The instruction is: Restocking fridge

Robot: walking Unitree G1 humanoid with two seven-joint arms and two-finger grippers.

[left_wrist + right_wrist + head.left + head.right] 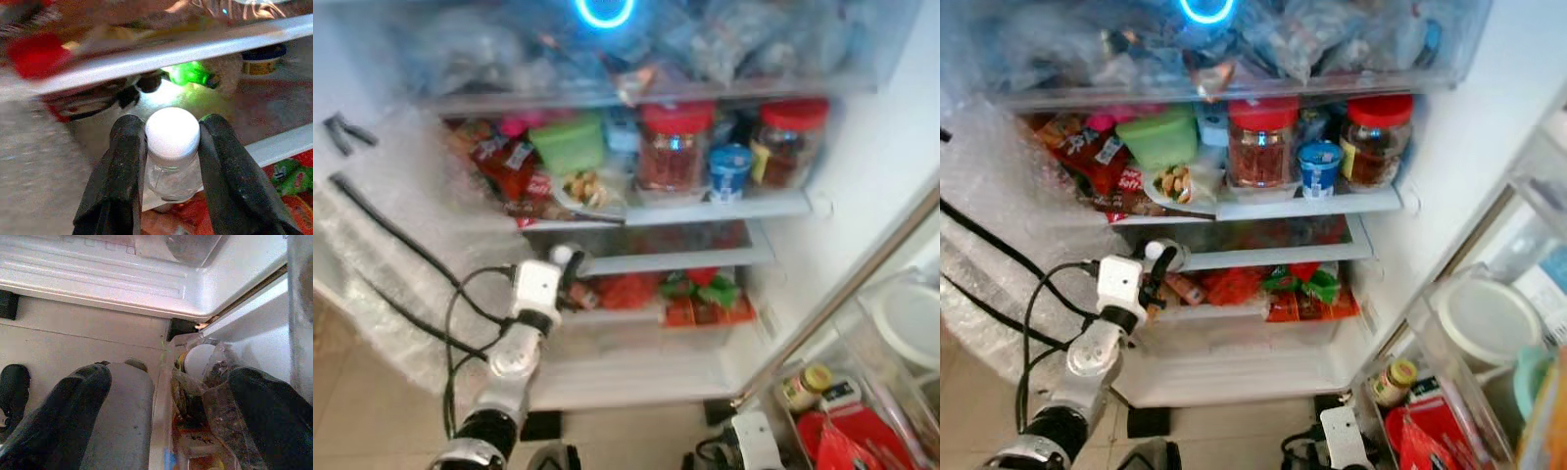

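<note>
At the middle shelf (675,259), white-capped bottle (172,147) was pinched by left end effector (171,161); level, slow insertion advised; right end effector (161,406) spread.

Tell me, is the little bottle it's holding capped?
Capped: a white cap sits on the clear bottle between the left gripper's fingers.

Glossy plastic and clear glass in a white fridge

A clear bottle (171,166) with a smooth matt white cap is gripped by matt black fingers (122,181); red-lidded jars (674,149) look glassy, shelves (705,209) glossy white.
</note>
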